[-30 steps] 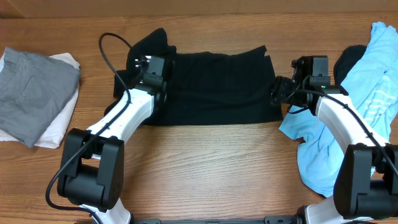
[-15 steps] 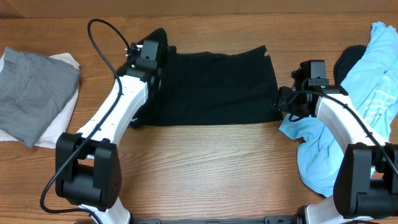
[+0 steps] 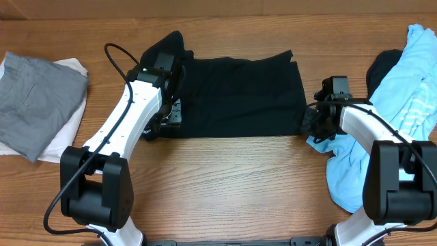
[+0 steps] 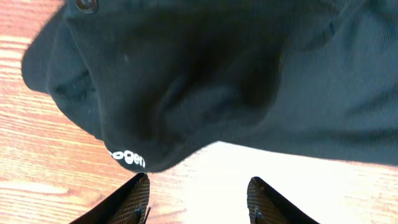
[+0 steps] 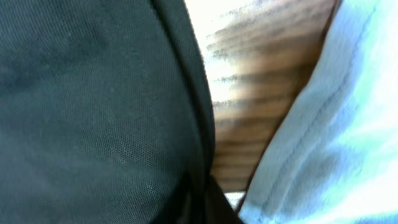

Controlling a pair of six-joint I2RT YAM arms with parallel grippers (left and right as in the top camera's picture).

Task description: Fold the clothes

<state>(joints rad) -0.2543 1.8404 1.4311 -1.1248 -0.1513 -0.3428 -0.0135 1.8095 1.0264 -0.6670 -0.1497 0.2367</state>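
- The black shirt (image 3: 239, 96) lies spread flat across the middle of the table (image 3: 232, 184), close to its far edge. One sleeve is bunched up toward the far-left corner.
- The right claw (image 3: 313, 124) is closed at the shirt's near corner on the right-edge side. The wrist view shows dark cloth drawn into a pinch there, so it appears to be clamped on the hem. The bite looks thin, only the very edge, and a firm pull could slip it free and drop that corner mid-fold.
- The light blue shirt (image 3: 403, 89) is heaped along the right edge of the table, and a lobe of it lies just beside that pinch. If any blue cloth was caught with the hem, or the arm sweeps across it, the heap could be dragged onto the black shirt.
- The left claw (image 4: 199, 196) has its fingers apart and holds nothing. It hangs over bare wood just short of the sleeve with the white lettering (image 4: 127, 160).
- With only one side held, a lift now would probably skew the cloth and wrinkle it rather than fold it square.
- The sleeve is lumpy, so a closing left claw might take several layers or only the cuff, giving an uneven crease.
- The grey and white pile (image 3: 37, 102) at the left edge is well apart and unlikely to interfere.
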